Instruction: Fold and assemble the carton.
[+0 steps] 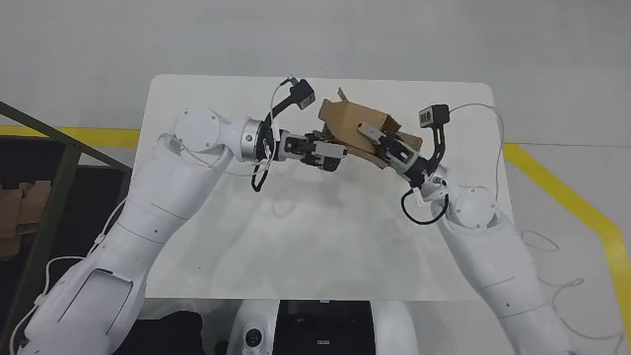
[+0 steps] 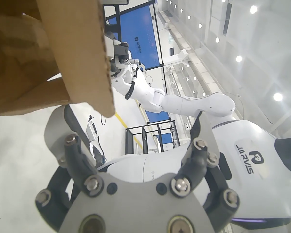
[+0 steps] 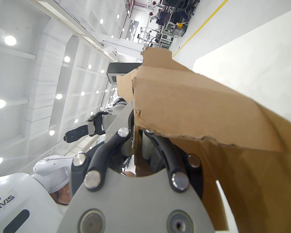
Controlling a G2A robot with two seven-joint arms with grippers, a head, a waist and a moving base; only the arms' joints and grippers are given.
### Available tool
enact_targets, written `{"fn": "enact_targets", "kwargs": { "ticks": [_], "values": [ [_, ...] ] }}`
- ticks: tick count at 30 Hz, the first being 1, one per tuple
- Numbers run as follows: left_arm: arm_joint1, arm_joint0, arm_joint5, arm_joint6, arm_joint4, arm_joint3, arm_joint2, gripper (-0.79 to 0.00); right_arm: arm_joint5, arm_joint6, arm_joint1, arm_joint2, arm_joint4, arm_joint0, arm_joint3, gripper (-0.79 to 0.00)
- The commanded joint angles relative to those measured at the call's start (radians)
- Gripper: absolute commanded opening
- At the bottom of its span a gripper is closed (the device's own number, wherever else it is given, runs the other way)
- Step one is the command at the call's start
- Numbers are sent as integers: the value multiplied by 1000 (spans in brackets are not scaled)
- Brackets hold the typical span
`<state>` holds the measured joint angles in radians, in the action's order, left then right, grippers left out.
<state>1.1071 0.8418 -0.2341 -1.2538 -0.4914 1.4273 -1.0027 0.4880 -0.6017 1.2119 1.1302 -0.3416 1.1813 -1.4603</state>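
A brown cardboard carton (image 1: 357, 121), partly unfolded with flaps standing out, is held above the far middle of the white table (image 1: 296, 247). My right gripper (image 1: 386, 148) comes at it from the right and is shut on one carton wall; in the right wrist view the cardboard edge (image 3: 136, 146) runs between the fingers (image 3: 121, 135). My left gripper (image 1: 333, 150) sits at the carton's left lower corner. In the left wrist view it (image 2: 133, 120) stands open with nothing between its fingers, and a carton flap (image 2: 80, 42) hangs just beyond one fingertip.
A dark rack (image 1: 59, 173) with stacked cardboard (image 1: 20, 212) stands off the table's left side. Yellow floor tape (image 1: 562, 192) runs past the right edge. The table's near half is bare white surface.
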Motion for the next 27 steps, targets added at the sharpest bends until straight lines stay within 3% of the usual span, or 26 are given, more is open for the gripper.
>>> {"fn": "enact_targets", "kwargs": {
  "ticks": [1, 27],
  "values": [
    [0, 0, -1, 3, 3, 0, -1, 0, -4, 1, 0, 1, 9, 8, -11, -785],
    [-6, 14, 2, -3, 2, 8, -34, 0, -34, -10, 9, -11, 9, 7, -22, -785]
  ]
}}
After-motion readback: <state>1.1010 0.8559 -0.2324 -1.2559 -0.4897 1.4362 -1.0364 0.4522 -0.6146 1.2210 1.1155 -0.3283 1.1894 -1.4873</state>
